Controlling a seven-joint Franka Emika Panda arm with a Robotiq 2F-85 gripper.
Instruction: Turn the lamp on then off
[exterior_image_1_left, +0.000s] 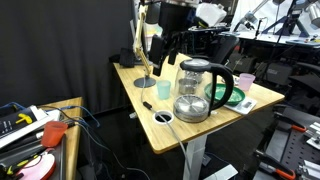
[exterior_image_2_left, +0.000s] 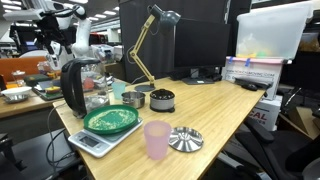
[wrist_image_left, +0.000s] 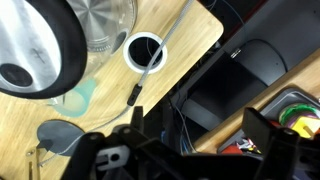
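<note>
The lamp has a thin brass stem (exterior_image_1_left: 141, 45), a flat round base (exterior_image_1_left: 146, 82) and a small rounded head (exterior_image_2_left: 166, 15). It stands at the table's far corner in both exterior views, with its base near the small green cup. I cannot tell whether it is lit. In the wrist view a grey round disc at lower left looks like its base (wrist_image_left: 58, 135). My gripper (exterior_image_1_left: 170, 45) hangs high by the table's edge, touching nothing. In the wrist view its fingers (wrist_image_left: 200, 130) are spread apart and empty.
A glass kettle with a black handle (exterior_image_1_left: 196, 90) stands near the table's end. Around it are a green plate (exterior_image_1_left: 226, 96) on a scale, a pink cup (exterior_image_2_left: 157, 138), a small green cup (exterior_image_1_left: 163, 90), a white-rimmed cable hole (wrist_image_left: 145, 50) and a silvery disc (exterior_image_2_left: 185, 139). Monitors stand behind.
</note>
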